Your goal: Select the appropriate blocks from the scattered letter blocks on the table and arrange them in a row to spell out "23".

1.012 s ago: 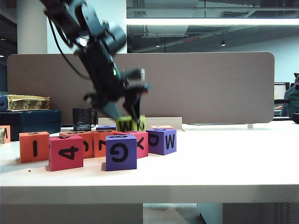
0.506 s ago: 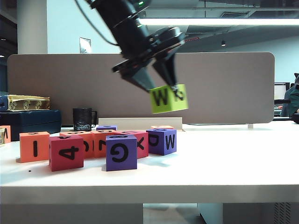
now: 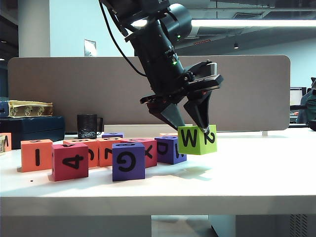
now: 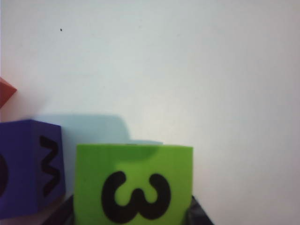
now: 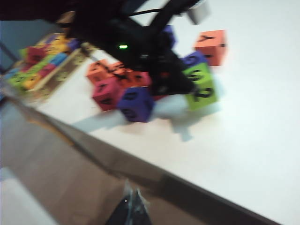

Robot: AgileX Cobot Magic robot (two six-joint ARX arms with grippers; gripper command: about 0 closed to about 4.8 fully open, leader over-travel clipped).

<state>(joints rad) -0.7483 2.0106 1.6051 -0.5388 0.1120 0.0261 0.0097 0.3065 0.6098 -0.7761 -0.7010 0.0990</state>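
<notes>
The lime-green foam cube (image 3: 197,139) reads W, 2, 3; red foam cube (image 3: 70,161) 4; purple foam cube (image 3: 128,161) G; orange foam cube (image 3: 36,155) I.

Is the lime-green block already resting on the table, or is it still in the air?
In the air. The left gripper holds the lime-green block between its fingers, and a shadow lies on the table beneath it.

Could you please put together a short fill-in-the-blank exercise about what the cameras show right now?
1. The left gripper holds a block whose colour is ____.
2. In the left wrist view, the top face of that block shows the digit ____.
3. In the exterior view, the red block near the table's front edge shows the digit ____.
4. The purple block beside it shows the letter ____.

Missing words: green; 3; 4; G
</notes>
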